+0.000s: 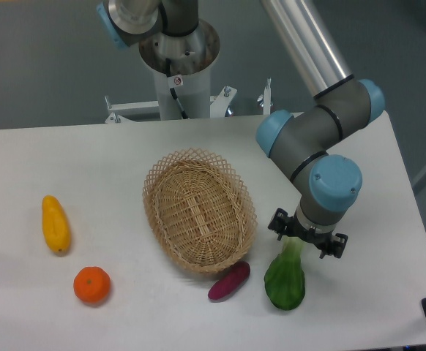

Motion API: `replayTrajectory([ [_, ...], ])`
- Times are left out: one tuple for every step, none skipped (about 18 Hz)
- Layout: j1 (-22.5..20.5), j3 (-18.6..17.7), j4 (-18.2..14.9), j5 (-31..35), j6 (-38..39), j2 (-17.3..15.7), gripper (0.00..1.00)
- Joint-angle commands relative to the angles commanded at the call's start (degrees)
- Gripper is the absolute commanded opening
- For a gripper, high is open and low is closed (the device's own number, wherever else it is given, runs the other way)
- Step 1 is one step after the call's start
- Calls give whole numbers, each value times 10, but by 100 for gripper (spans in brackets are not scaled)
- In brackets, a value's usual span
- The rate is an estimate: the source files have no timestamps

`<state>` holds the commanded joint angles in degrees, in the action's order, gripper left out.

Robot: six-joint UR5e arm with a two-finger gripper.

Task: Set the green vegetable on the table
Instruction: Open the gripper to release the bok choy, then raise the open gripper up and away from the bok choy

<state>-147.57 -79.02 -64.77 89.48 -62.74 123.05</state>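
Observation:
The green vegetable point(285, 281) has a dark green leafy body and a pale stalk. It is at the front right of the white table point(88, 153), right of the basket. Its stalk end lies below my gripper point(299, 246), which hangs straight down over it. The fingers are in view and wide open, not holding the stalk. The leafy end lies on the tabletop too.
An oval wicker basket point(198, 212) stands in the middle, empty. A purple eggplant piece point(229, 281) lies just left of the vegetable. An orange point(91, 284) and a yellow oblong fruit point(55, 224) lie at the left. The table's right edge is close.

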Motion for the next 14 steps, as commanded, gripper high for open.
replayTrajectory([
  [-4,10,-10,-6,-13,-2,100],
  [-9,19,-24,-10,-18,-3,100],
  [-13,28,-39,-10,-19,-4,100],
  [-19,35,-54,-11,-22,-5,100],
  [-25,41,-65,-11,-29,-6,100],
  [-30,48,-73,-11,-36,-6,100],
  [-32,54,-78,-11,-45,-6,100],
  [-37,59,-83,-11,-55,-6,100],
  [-43,63,-84,-11,-64,-6,100],
  [-45,69,-84,-11,-73,-4,100],
  [-48,75,-86,-12,-82,-3,100],
  [-55,76,-90,-17,-95,-4,100],
  [-59,78,-92,-21,-107,-4,100],
  [-63,82,-98,-21,-120,-5,100],
])
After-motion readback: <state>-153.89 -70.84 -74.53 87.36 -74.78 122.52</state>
